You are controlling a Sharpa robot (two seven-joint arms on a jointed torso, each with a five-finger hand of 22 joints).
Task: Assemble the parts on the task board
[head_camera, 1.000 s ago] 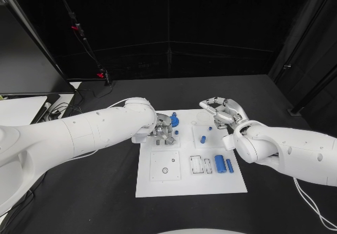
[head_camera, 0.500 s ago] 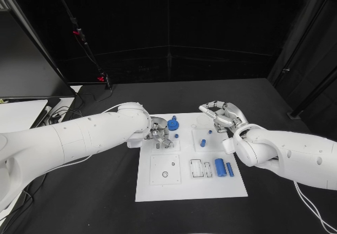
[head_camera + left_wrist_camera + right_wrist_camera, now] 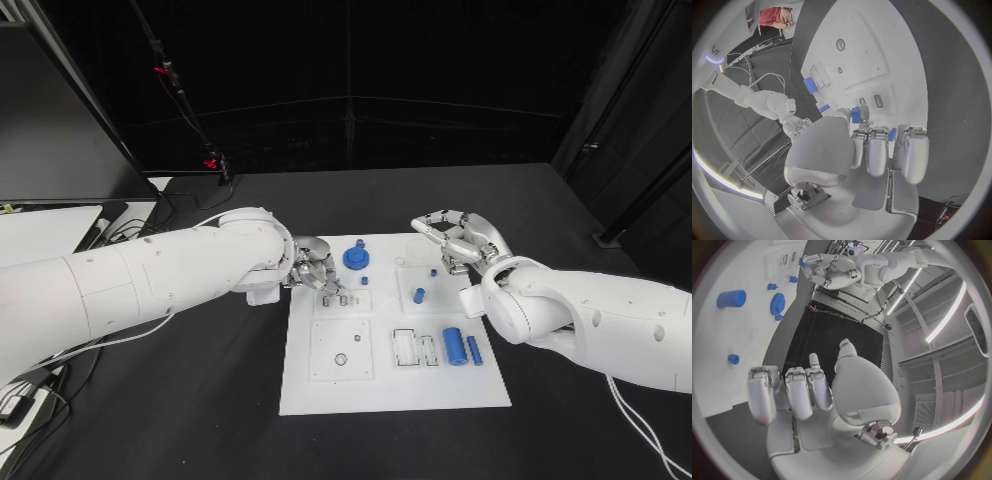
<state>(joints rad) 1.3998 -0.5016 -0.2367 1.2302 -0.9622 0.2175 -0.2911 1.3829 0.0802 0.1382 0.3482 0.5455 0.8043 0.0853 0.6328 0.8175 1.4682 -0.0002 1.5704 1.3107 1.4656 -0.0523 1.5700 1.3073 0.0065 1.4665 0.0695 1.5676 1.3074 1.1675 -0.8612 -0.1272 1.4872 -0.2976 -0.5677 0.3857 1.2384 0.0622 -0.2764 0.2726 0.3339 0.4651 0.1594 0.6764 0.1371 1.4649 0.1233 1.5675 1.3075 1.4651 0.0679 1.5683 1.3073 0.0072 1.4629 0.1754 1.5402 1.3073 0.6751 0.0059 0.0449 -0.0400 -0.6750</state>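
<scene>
Task board [image 3: 389, 385]: laid at the desk's middle.
Parts [image 3: 456, 345]: scattered on the board.
Left robot hand [image 3: 320, 277]: fingers curled; grip cannot be told.
Right robot hand [image 3: 454, 238]: curled, nothing held.

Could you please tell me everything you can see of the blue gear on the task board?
The gear is a small blue toothed disc with a raised hub, plastic by its look, lying flat on the white board's far left part. The left hand hovers just beside it; whether they touch cannot be told. The right wrist view shows its teeth.
</scene>
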